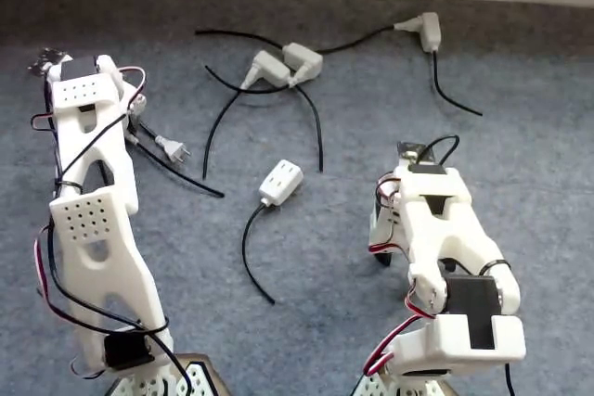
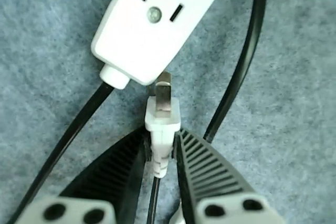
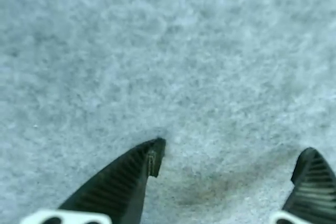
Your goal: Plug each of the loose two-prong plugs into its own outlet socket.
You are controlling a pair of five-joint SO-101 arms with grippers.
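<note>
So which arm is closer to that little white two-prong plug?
Left. Its jaws are clamped on the plug, just in front of a white socket; the right arm's jaws hang open over carpet.

A grey carpeted table (image 1: 529, 164) carries white outlet sockets (image 1: 280, 182) on black cords (image 1: 252, 252), one mid-table, others farther back.

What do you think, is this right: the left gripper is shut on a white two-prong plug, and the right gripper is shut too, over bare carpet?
No. The right gripper is open, not shut, over bare carpet; the right wrist view shows it. The left gripper is shut on the white two-prong plug.
</note>
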